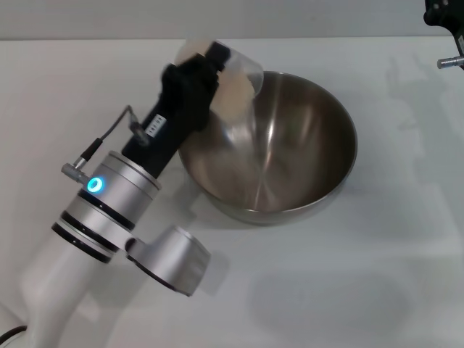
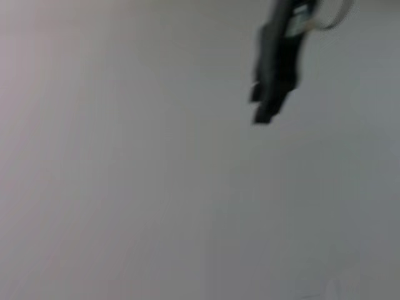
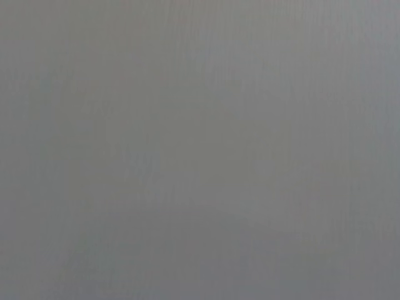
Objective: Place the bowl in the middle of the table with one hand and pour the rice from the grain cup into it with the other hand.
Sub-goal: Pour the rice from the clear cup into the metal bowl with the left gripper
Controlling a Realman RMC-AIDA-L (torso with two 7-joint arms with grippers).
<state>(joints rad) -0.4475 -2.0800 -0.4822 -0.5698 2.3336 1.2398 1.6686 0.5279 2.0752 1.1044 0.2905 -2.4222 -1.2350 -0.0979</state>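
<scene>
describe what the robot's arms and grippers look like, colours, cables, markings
The left arm is white, with silver metal joints, black rings and a glowing blue ring light. A thin grey cable loops to the black left gripper, which bears a small white label. Only a black corner of the right gripper shows.

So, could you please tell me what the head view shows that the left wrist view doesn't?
Only the head view shows the bowl, apparently still empty, and the left end effector tipping the grain cup, rice inside, over its rim. Only the left wrist view shows a blurred dark part close up. Both show the white table.
</scene>
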